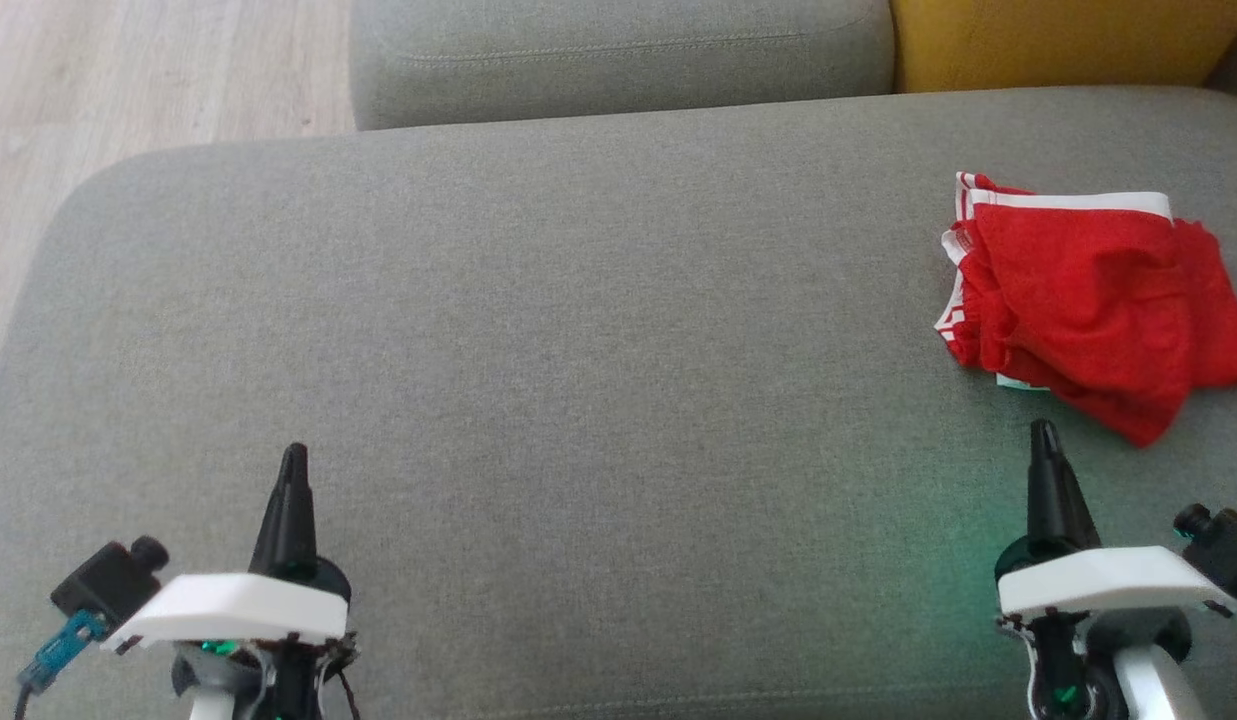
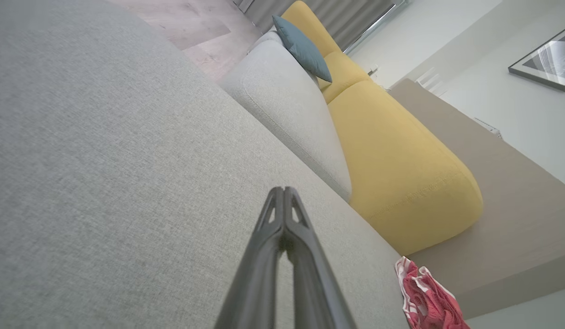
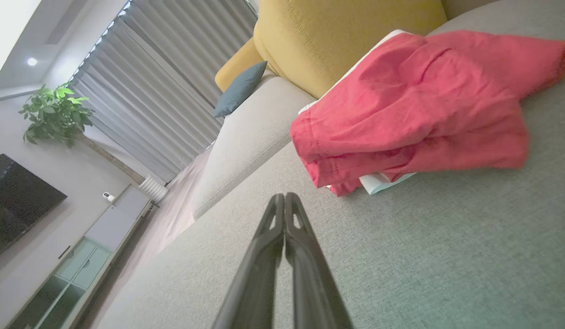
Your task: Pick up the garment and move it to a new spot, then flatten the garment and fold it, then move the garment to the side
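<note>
The red garment [image 1: 1088, 300] lies loosely doubled over and rumpled at the right side of the grey sofa seat [image 1: 578, 340], just beyond the right gripper [image 1: 1044, 432]. That gripper and the left gripper [image 1: 294, 455] are both clenched on nothing, near the seat's front edge. The scene fits either a garment waiting to be lifted or one already folded and set aside. Nothing here settles which.

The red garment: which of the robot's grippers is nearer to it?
Right. The right gripper sits just short of the red garment, not touching; the left gripper is far off across the grey cushion.
</note>
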Motion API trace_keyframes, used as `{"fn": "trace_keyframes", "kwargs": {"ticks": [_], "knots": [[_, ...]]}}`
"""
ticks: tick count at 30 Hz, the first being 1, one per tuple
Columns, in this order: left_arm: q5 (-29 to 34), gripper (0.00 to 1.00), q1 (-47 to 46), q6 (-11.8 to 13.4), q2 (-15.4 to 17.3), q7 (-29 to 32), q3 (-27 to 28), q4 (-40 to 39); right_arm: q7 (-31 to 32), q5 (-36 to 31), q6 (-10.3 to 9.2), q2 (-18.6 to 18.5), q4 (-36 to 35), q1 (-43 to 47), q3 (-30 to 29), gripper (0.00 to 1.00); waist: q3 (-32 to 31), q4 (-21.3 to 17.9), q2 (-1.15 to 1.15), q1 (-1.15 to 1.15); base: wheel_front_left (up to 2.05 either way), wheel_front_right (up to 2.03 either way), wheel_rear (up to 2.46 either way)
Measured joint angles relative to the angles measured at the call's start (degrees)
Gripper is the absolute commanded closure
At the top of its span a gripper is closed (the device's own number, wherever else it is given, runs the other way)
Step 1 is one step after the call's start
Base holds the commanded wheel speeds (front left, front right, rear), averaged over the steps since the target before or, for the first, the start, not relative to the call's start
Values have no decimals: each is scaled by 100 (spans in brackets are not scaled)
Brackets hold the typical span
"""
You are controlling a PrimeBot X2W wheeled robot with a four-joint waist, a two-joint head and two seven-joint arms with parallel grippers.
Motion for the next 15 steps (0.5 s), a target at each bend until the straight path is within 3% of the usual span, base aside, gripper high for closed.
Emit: {"fn": "trace_keyframes", "kwargs": {"ticks": [15], "knots": [[-955,100,-36,-93,19,250,156,151,242,1133,0,-7,-5,-8,-87,100,-42,19,0,0,0,0,0]]}}
